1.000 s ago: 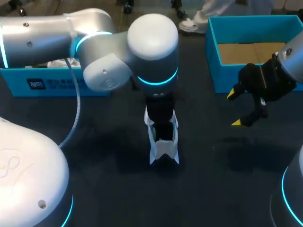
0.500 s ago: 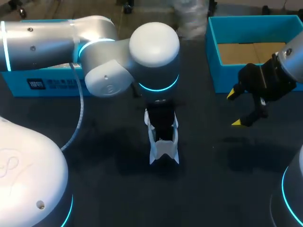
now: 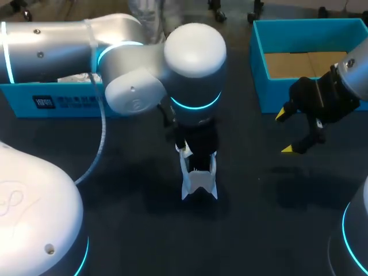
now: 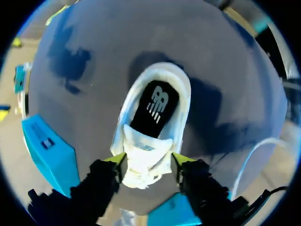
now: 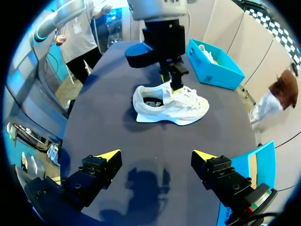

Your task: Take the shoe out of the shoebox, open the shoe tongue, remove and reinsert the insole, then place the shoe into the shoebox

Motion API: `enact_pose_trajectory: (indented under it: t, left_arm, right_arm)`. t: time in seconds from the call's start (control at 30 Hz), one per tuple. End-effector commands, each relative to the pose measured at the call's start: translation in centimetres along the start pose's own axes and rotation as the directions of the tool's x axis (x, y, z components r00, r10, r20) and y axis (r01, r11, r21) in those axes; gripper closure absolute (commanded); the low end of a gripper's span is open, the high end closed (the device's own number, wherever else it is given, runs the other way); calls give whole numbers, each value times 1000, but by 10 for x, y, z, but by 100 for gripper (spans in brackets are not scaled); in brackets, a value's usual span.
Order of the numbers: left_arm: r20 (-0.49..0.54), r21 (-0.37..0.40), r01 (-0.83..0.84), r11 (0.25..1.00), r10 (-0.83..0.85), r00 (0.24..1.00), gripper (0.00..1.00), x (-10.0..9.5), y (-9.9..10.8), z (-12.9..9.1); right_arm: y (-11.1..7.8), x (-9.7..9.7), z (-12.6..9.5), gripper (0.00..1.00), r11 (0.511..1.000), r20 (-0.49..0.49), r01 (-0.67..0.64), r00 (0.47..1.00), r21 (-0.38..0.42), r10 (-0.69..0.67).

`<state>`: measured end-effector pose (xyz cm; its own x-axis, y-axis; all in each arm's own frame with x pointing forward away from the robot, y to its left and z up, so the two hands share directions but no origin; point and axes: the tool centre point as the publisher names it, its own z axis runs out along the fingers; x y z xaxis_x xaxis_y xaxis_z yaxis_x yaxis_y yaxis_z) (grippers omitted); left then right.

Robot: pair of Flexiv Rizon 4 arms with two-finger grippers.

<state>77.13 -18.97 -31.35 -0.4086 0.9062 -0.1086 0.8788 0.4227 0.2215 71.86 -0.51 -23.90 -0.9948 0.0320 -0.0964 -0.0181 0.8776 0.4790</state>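
The white lace-up sneaker (image 3: 199, 181) stands upright on the dark table (image 3: 259, 224), its laced forepart clasped from both sides by the left tool (image 4: 148, 160), while the right tool (image 3: 283, 132) hangs spread wide beside the blue cardboard shoebox (image 3: 259, 86).

left arm (image 3: 192, 75) lower, covering more shoe (image 3: 199, 179)
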Motion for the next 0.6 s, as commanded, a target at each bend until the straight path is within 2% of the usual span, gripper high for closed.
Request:
enact_pose_trajectory:
  t: [0.03, 0.07, 0.1, 0.57, 0.6]
  left_arm:
    - [-34, -31, 217, 976, -218, 975, 0, 16, -6, -26]
    - [-32, -32, 253, 967, -254, 967, 0, 21, -8, -30]
    - [-14, 21, 290, 957, -290, 957, 0, 26, -10, -34]
    - [-14, 21, 290, 957, -290, 957, 0, 26, -10, -34]
    - [-17, 17, 327, 945, -327, 945, 0, 25, -16, -35]
  right_arm:
    - [0, 1, 0, 0, 1000, 2, 0, 1000, 2, 0]
    - [0, 1, 0, 0, 1000, 2, 0, 1000, 2, 0]
    - [0, 1, 0, 0, 1000, 2, 0, 1000, 2, 0]
    - [0, 1, 0, 0, 1000, 2, 0, 1000, 2, 0]
    - [0, 1, 0, 0, 1000, 2, 0, 1000, 2, 0]
